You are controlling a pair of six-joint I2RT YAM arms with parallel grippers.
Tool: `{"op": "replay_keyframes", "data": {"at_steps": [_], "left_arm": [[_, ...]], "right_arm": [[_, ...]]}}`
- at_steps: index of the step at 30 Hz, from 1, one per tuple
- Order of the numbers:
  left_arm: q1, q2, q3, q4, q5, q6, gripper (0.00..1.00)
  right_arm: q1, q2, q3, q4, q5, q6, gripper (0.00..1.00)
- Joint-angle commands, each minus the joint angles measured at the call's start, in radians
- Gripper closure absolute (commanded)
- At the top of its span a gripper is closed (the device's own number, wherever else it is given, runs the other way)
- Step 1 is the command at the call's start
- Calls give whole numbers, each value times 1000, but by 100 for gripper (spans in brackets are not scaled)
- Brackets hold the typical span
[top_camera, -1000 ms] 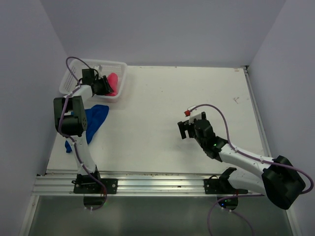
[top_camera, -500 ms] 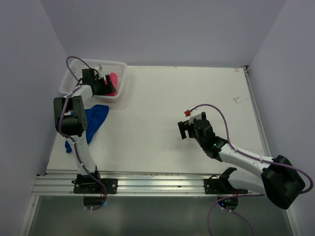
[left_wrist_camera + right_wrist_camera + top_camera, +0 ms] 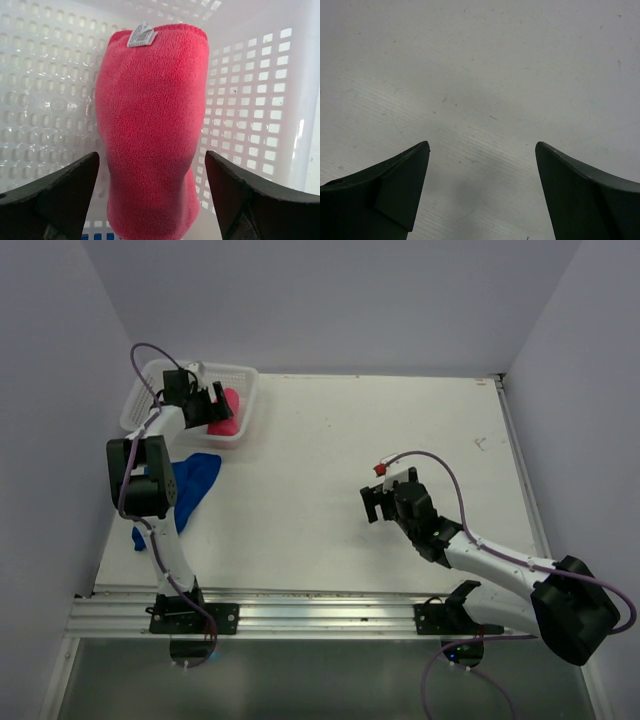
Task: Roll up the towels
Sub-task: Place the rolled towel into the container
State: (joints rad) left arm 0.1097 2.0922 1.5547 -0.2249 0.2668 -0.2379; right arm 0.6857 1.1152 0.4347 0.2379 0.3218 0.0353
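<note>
Between the parted fingers of the left gripper (image 3: pixel 151 155), and reaching on ahead of them, lies the pink-red towel (image 3: pixel 150 125). Both fingers stand off its sides without seeming to press it, so nothing is clamped. The towel looks like a plump, tidy roll with its sewn label at the far end. It rests inside the white mesh basket (image 3: pixel 250 100), whose walls close round it beyond and to either side of the gripper. That suggests a finished roll put there for keeping.

Behind this gripper, back toward its arm's base, the royal blue towel (image 3: pixel 195 480) sprawls loose and creased on the desk (image 3: pixel 350 440). It lies just outside the basket and partly under the arm, well apart from the fingers. By its slack shape it has not been rolled yet, and I judge it to be the half of the job left.

Well off to the other side, the right gripper (image 3: pixel 482 145) hangs over bare desk with its fingers wide apart. It holds nothing, and neither towel is near it.
</note>
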Motion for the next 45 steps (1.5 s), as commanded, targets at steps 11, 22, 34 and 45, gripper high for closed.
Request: {"op": "replay_keyframes", "data": {"at_steps": [11,22,34,45], "left_arm": [[1,-228,75,-85,-75,92,0],[1,-830,-421,107,-169,-3,0],[-5,-1239,-916,6,-371,-141,0],[-2,-977,-849,-25,-549,-218,0]], "right_arm": [[-6,-43,55,-26,-21,35,9],[-5,-2,197,-140,-185,123,15],[17,149,354,-160,-317,210,20],[17,86,254,-109,-316,247,18]]}}
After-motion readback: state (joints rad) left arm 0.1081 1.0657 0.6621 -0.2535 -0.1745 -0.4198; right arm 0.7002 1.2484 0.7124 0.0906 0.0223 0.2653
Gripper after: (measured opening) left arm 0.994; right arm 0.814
